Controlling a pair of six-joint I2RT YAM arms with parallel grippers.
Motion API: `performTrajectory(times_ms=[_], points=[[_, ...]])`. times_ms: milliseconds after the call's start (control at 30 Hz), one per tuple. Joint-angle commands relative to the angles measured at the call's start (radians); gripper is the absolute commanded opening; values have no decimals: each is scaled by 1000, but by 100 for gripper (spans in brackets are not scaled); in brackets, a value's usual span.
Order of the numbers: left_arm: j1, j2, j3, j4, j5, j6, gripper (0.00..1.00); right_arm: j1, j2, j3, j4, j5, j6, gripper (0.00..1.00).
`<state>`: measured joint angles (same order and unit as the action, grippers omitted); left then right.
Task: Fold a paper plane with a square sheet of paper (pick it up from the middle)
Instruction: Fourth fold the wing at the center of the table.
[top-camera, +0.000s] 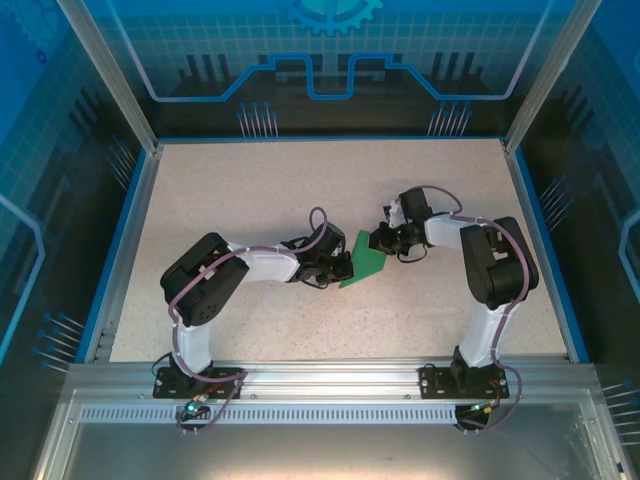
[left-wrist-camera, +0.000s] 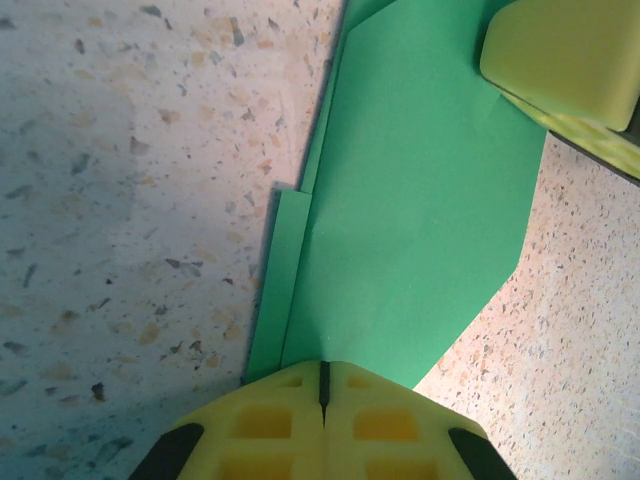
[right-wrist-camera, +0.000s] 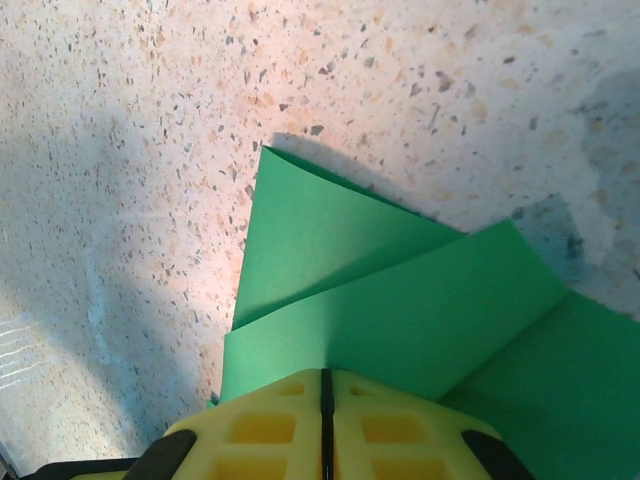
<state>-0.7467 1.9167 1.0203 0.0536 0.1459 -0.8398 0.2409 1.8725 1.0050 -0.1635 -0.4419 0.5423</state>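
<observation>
Pinching partly folded green paper sheet (left-wrist-camera: 410, 200) at one end with left gripper (left-wrist-camera: 323, 380), jaws closed; clamping opposite end with right gripper (right-wrist-camera: 325, 385), jaws closed; mid speckled table (top-camera: 250, 190).

The 2 arms bend inward, left end effector (top-camera: 345, 268) and right end effector (top-camera: 377, 240) clamped closed (tips facing each other).

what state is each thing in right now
green paper, partly folded into overlapping flaps, pinched at opposite ends
left gripper, shut on the green paper
right gripper, shut on the green paper
</observation>
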Motion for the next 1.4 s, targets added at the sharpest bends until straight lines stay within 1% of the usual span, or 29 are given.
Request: performTrajectory(times_ms=[0, 167, 433, 700, 767, 933, 1033, 1067, 1233, 1367], points=[[-10, 53, -25, -125, -26, 3, 0, 2, -57, -9, 10, -23, -5, 9], [-10, 48, -26, -128, -31, 4, 0, 49, -90, -38, 9, -37, -17, 9], [-10, 11, -35, -125, -32, 10, 0, 85, -20, -41, -6, -28, -24, 9], [-10, -42, -40, -102, -19, 21, 0, 119, 11, -41, -50, -1, -33, 9], [-10, -56, -39, -90, -16, 21, 1, 130, 6, -55, -53, -7, -30, 9], [-6, -105, -62, -16, -1, 6, 9, 169, -28, -104, -31, -27, 16, 9], [-4, -114, -72, 23, 10, -4, 12, 188, -54, -120, -10, -34, 49, 8], [-5, -112, -76, 36, 14, -7, 12, 195, -61, -146, -4, -37, 58, 8], [-5, -72, -79, 51, 30, -26, 10, 194, -66, -149, 12, -40, 76, 8], [-4, -62, -99, 13, 10, -29, 7, 180, -48, -138, 24, -51, 77, 8]])
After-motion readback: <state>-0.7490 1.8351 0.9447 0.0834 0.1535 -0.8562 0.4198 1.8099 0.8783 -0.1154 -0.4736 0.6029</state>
